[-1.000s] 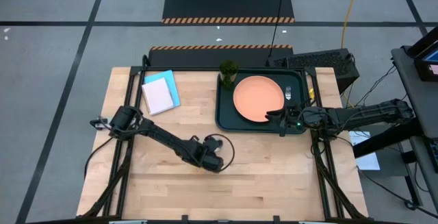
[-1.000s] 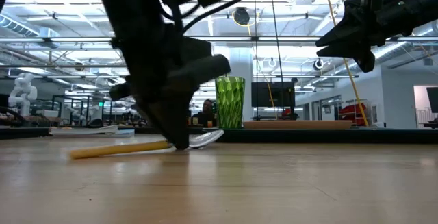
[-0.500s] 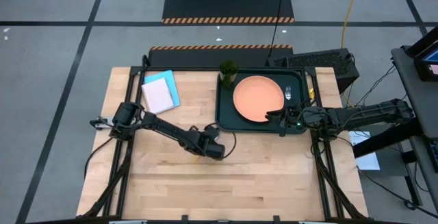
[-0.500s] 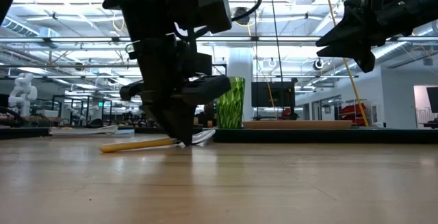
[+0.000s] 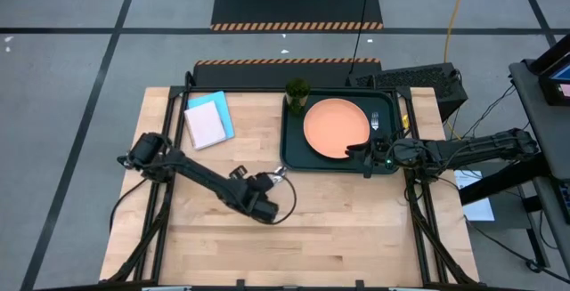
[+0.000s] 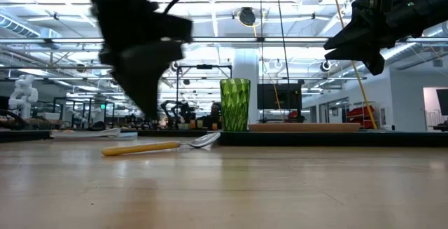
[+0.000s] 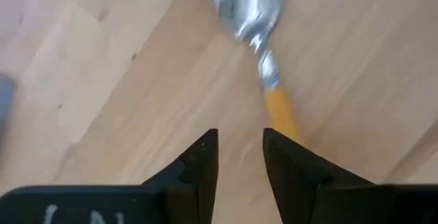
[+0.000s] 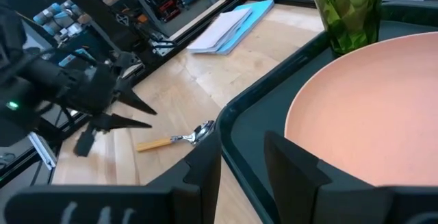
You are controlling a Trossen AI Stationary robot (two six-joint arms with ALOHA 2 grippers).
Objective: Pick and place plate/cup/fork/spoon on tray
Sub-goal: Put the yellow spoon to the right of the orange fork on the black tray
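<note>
**Spoon waits beside tray**

Fingers of the left gripper (image 7: 239, 157) stand slightly parted, empty, above the spoon (image 7: 256, 35) lying lower centre on the table (image 5: 356, 229), touching the tray (image 5: 294, 162). Next: descend, grasp. Right gripper (image 8: 241, 162), parted and empty, hovers over the tray's lower right.

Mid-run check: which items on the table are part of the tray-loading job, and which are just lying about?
Job items:
tray
plate, on the tray
cup, on the tray
fork, on the tray
spoon, on the table beside the tray

Lying about:
notepad, on the table
</note>
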